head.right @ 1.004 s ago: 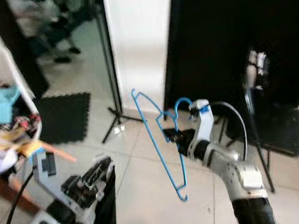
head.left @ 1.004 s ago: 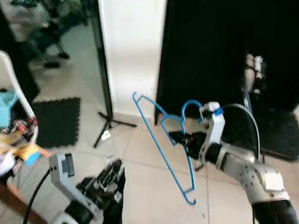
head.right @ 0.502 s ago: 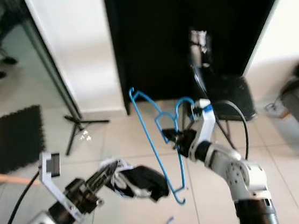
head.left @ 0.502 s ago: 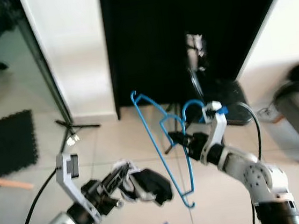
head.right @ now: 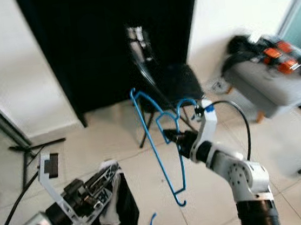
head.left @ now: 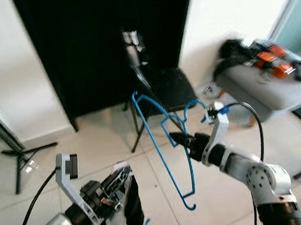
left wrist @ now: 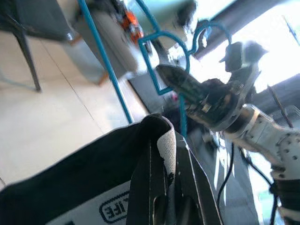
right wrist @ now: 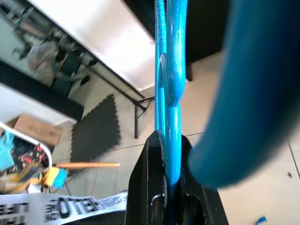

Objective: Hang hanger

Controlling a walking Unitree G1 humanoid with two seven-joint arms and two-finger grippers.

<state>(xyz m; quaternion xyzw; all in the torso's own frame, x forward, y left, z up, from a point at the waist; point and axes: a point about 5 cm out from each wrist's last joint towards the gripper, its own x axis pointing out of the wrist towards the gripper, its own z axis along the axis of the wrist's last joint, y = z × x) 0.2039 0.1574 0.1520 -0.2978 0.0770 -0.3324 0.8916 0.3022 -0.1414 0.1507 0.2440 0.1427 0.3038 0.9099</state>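
Blue wire hanger [head.left: 165,143]: thin, angular, pinched by right gripper [head.left: 182,140], frame centre.
Black garment [head.left: 130,215]: limp cloth, clamped in left gripper [head.left: 114,183].

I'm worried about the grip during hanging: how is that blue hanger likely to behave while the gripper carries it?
The blue hanger is thin wire, so probably light and somewhat springy. The right gripper pinches it near the neck, with the long frame hanging below, so it may swing or pivot. Smooth wire between narrow black fingers could slip or twist.
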